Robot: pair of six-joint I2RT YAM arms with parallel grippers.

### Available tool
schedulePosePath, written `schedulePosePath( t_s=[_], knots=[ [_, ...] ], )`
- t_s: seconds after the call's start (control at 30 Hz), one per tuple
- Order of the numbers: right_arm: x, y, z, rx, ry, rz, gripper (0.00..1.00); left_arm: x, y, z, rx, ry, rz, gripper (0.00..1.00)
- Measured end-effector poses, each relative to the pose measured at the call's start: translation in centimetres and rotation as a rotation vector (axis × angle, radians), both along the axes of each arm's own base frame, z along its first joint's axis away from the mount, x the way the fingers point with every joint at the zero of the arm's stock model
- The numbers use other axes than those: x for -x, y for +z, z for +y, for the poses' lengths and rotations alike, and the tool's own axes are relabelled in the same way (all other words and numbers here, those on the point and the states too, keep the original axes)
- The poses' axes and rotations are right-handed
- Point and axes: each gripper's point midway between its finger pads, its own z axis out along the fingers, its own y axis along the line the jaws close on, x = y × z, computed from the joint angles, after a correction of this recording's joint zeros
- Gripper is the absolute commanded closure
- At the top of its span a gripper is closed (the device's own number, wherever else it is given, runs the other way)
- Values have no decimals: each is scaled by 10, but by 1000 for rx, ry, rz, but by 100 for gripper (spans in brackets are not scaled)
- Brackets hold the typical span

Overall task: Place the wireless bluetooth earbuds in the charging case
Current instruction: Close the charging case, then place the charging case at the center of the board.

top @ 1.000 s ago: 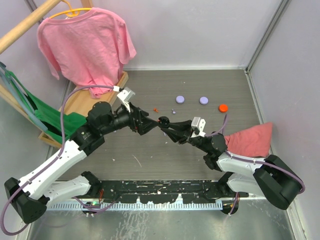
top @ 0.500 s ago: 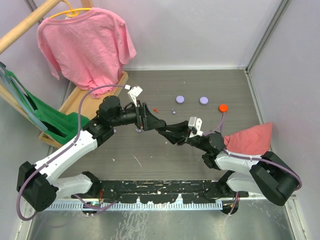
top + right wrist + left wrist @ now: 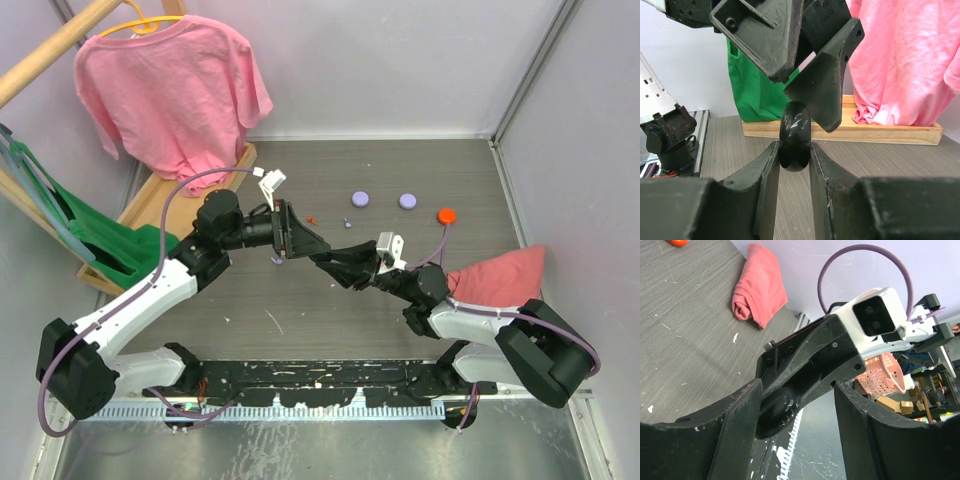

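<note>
Above the middle of the grey wood-grain bench (image 3: 300, 310), the right gripper (image 3: 336, 264) was clenched on the small round black charging case (image 3: 794, 136). It held the case on edge and clear of the surface, with the upper rim standing proud of its fingers, apparently so the other arm could get at it. The left gripper (image 3: 303, 243) reached in from 10 o'clock, its jaws parted and straddling that exposed rim. One finger looked to be touching the case, though no grip had formed. Presenting the case this way probably served to open the lid or steady it before loading. The two tiny black wireless bluetooth earbuds could not be made out in any view. Two lilac round discs (image 3: 360, 199) and an orange round disc (image 3: 446, 214) lay toward 1 o'clock, and a crumpled pink cloth (image 3: 500, 278) lay at 3 o'clock, all well apart from the work.

A second before, the left arm's elbow had sat further toward 8 o'clock and its jaws had stood wider. Since then it had swung in and narrowed around the case. The meeting point had barely moved, and the right gripper's hold was unchanged.
</note>
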Motion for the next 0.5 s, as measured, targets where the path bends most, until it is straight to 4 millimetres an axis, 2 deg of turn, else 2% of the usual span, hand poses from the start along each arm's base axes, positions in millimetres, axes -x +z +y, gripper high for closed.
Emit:
schedulePosePath(
  t_s=[0.17,0.33,0.43,0.5],
  knots=[
    [1,-7,2,24,15,24,99,6,11,2,26,-13,-37,40],
    [3,-15,2,55,23,61,99,9,22,8,37,2,-100,35],
    [2,-21,0,80,13,100,99,3,16,14,-1,58,-131,32],
    [0,-27,-2,101,-9,142,99,-5,6,22,-54,127,-148,28]
  ],
)
